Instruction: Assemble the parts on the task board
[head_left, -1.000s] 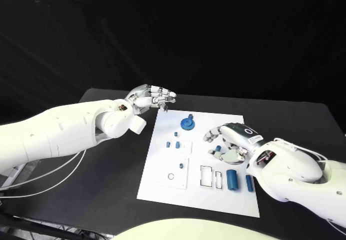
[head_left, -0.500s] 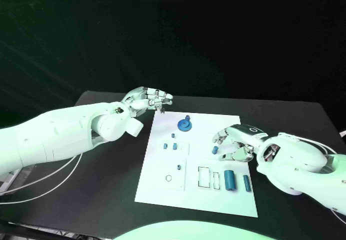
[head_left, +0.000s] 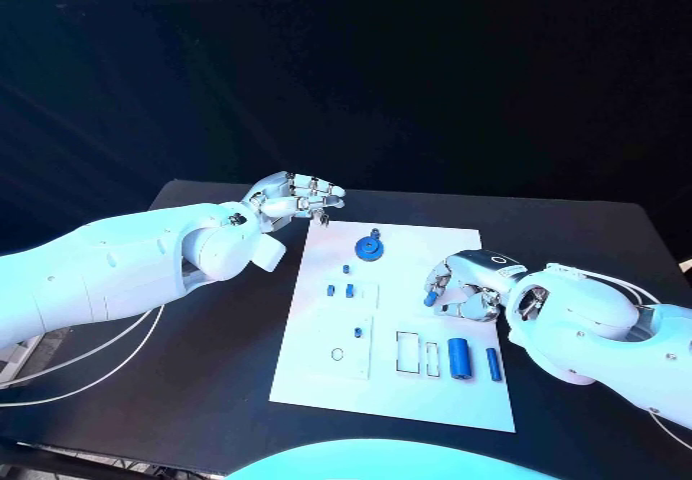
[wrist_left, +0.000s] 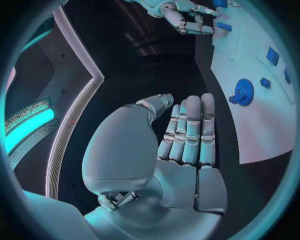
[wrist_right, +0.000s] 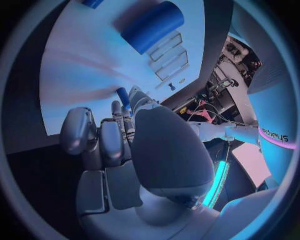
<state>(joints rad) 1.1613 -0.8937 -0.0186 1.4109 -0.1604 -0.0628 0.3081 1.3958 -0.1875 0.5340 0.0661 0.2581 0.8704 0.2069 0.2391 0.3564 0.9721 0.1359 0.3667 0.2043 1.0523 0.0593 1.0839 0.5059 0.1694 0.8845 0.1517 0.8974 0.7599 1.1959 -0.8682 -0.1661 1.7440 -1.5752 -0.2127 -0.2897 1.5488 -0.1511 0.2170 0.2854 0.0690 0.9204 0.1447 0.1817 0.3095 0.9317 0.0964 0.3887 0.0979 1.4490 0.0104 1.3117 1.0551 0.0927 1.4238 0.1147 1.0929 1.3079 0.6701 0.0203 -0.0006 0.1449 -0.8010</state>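
Beyond the board's (head_left: 325, 385) far left corner hovers the left hand (head_left: 296, 197), fingers curled, holding nothing, probably waiting. Just right of it the gear (head_left: 372, 247) stands on the board. Further right, the right hand (head_left: 464, 290) reaches for a small peg (head_left: 431, 296), likely to pick it up; two cylinders (head_left: 460, 358) lie nearer than it.

Head cam looked down from above at the task board (head_left: 397, 330). Each wrist cam sat right behind its own hand, close up, and both caught that same white board (wrist_left: 250, 100) (wrist_right: 81, 65).
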